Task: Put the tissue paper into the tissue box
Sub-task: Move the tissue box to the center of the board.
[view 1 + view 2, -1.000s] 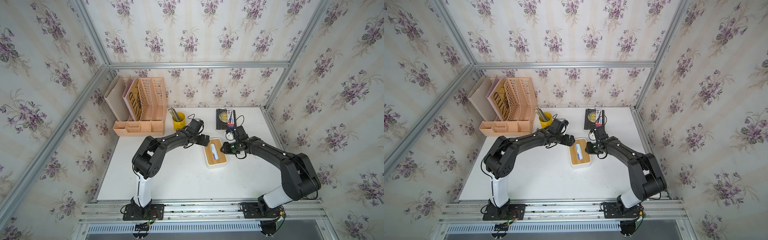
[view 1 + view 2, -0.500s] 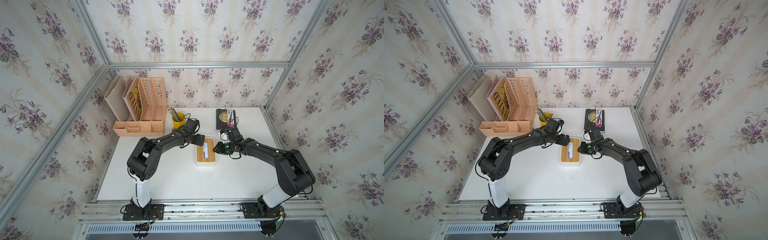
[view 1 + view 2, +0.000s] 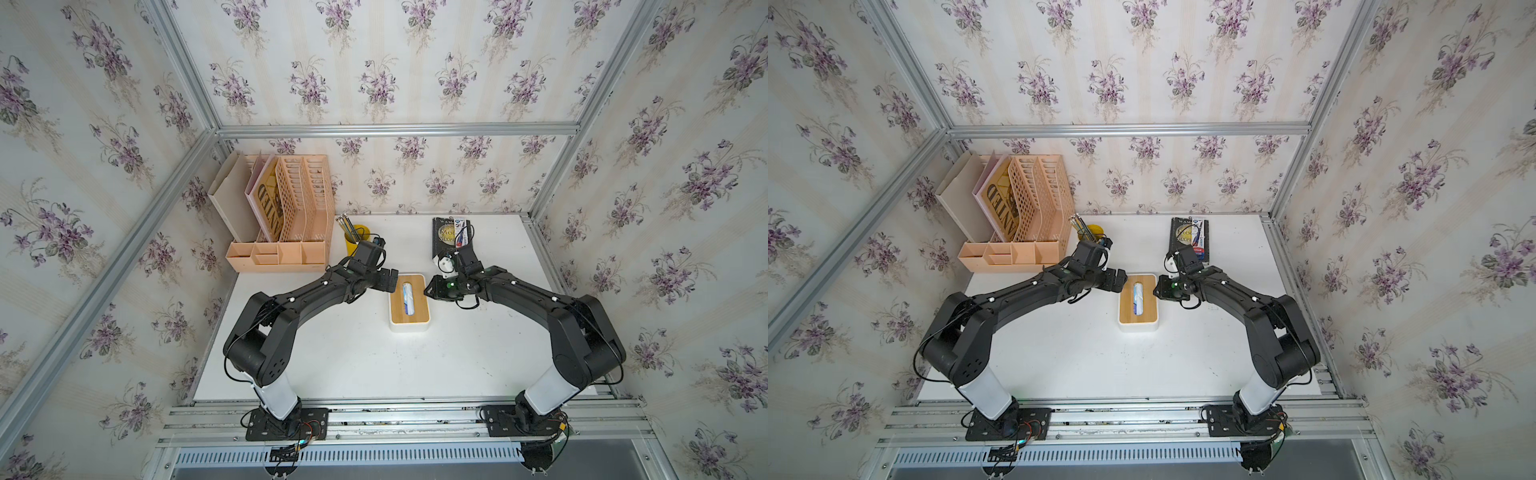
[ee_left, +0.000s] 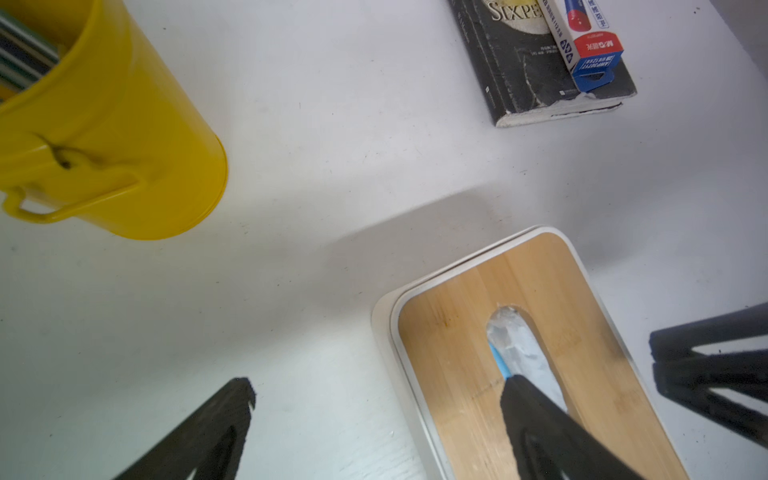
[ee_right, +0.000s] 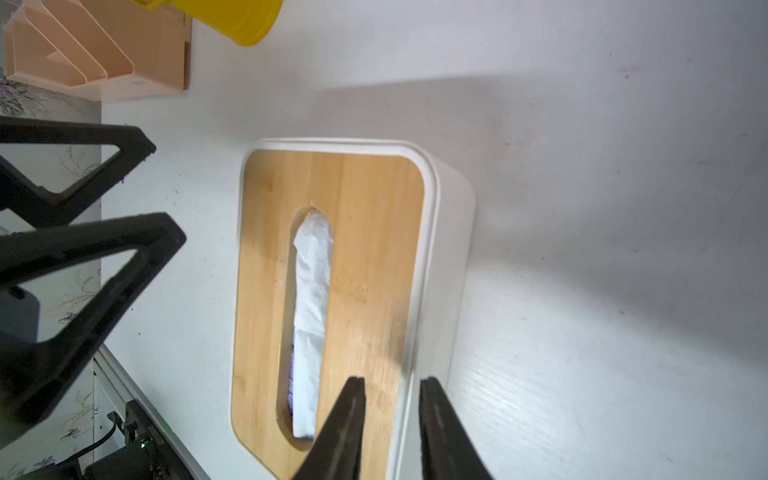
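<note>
Left hand (image 4: 380,384) wide, empty; one finger over tissue paper (image 5: 311,291). Right hand (image 5: 390,382) narrow, empty, astride tissue box (image 5: 432,249) rim. Risk: careless retreat snags lid (image 5: 365,249), unseats it, drags tissue out.

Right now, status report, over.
Left hand open at lid corner. Right hand astride lid rim, grip unclear. Tissue paper inside tissue box, lid on. Yellow cup, book stand apart.

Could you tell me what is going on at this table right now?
The two arms appear to be finishing the tissue job. The tissue paper lies inside the tissue box and shows through the slot of the bamboo lid, which is on. The left gripper hangs wide open over the box's far end, holding nothing. The right gripper has its jaws narrowly apart astride the lid's edge.
</note>
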You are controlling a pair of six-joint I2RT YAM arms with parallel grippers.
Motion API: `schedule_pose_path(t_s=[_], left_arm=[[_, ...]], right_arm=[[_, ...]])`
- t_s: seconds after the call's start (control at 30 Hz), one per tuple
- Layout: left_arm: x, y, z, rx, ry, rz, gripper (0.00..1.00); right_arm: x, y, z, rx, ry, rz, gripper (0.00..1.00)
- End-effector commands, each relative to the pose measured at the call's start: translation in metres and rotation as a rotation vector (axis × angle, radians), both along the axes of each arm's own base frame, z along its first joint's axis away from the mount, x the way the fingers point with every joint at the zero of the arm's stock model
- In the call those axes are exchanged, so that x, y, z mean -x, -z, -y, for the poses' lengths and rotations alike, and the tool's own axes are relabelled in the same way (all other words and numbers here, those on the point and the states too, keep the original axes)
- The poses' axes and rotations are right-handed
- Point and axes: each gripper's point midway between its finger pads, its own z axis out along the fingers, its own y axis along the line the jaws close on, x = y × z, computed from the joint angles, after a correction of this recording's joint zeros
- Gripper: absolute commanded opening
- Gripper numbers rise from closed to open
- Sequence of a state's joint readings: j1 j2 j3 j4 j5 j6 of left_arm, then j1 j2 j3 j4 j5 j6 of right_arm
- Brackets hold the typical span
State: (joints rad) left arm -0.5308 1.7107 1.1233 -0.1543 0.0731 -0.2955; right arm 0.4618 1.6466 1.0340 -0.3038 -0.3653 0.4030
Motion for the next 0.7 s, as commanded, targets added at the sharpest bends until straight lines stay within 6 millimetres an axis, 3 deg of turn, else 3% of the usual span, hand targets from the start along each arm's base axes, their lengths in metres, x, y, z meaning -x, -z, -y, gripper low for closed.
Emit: schedule_pose_path(t_s=[0.0,0.23,0.67], left_arm=[[-0.003,0.001,-0.005,0.004,-0.022,0.008,0.97],[-0.013,0.021,-0.004,-0.008,-0.028,-0.043,0.97],[-0.025,0.041,-0.001,-0.007,-0.025,-0.085,0.97]], right_arm=[[-0.001,0.001,0.007,0.05,0.001,0.009,0.34],[-0.01,0.003,0.008,0.087,-0.005,0.022,0.47],[-0.039,0.01,0.005,0.144,0.002,0.054,0.45]])
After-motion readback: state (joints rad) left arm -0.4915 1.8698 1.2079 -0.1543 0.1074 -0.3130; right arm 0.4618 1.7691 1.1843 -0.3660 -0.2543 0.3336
